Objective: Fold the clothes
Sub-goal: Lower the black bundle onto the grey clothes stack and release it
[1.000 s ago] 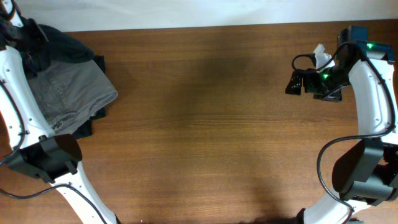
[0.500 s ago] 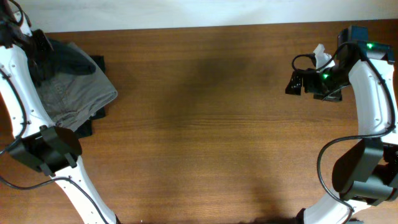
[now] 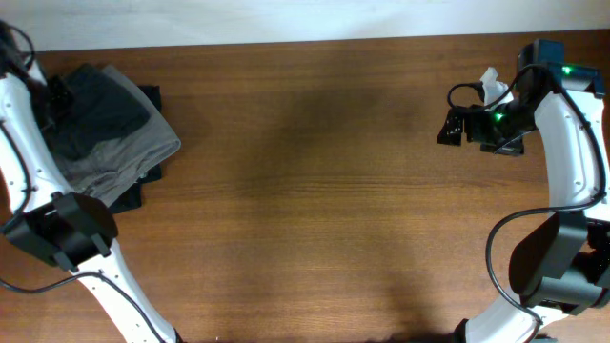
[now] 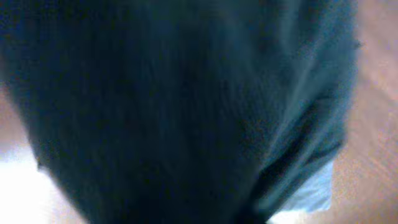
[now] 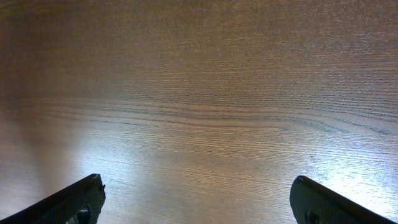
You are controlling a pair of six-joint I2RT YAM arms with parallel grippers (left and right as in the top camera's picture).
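Dark charcoal cloth, the T-shirt point(image 3: 107, 100), lies as a compact bundle directly at the left gripper point(image 3: 54, 97), on top of the grey trousers point(image 3: 129, 157). A black garment point(image 3: 151, 95) shows beneath both on the side away from the fingers. The left wrist view is filled with blurred dark fabric. The fingers themselves are hidden, so it cannot be told whether they are parted or pinching the cloth.

The step in hand appears to be at the pile itself: either taking hold of the shirt or letting it go. No lettering shows, and the fold quality cannot be judged.

If the shirt is to be spread, the next move calls for a firm pinch on one layer only, then a drag toward the bare table point(image 3: 315, 191) between the two grippers. That room is wide and unobstructed. The table's far edge runs close behind the pile.

The right gripper point(image 3: 451, 127) hangs well apart, its fingers point(image 5: 74, 198) spread wide over bare wood, holding nothing.
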